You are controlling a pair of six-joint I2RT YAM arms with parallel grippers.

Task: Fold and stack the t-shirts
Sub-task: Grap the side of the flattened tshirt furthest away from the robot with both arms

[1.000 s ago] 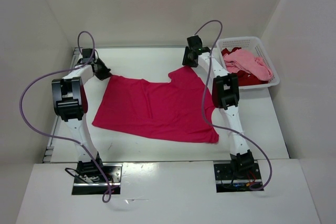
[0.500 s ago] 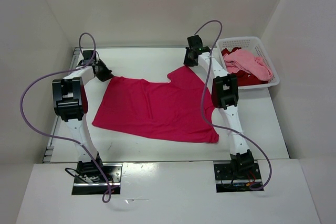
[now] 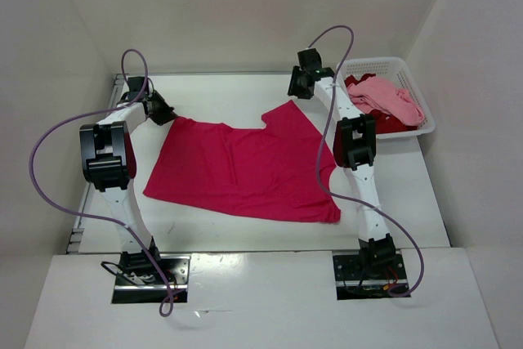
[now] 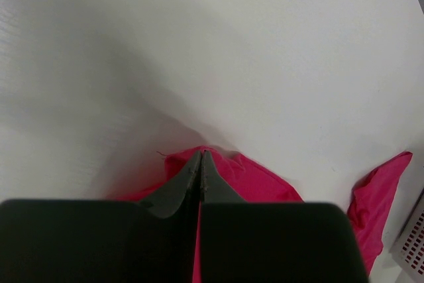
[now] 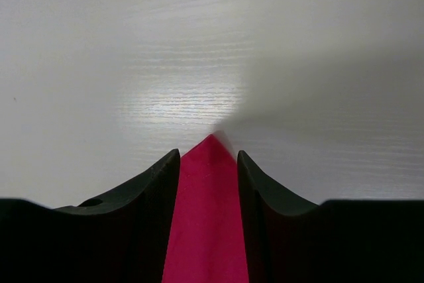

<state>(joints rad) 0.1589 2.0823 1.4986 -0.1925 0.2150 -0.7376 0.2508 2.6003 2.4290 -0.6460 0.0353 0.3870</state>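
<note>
Both far corners of the magenta t-shirt (image 3: 245,169) are attended. Left fingers (image 4: 179,189) pinch one, closed; right fingers (image 5: 154,180) straddle the other, open.

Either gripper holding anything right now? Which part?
Left gripper pinches the magenta t-shirt by its far-left corner. Right gripper is open, straddling the far-right corner, not gripping.

The white tabletop (image 3: 229,91) carries a magenta shirt (image 3: 237,169) spread nearly flat across its middle, one corner pointing to the near right. A white basket (image 3: 374,61) sits at the far right corner.
</note>
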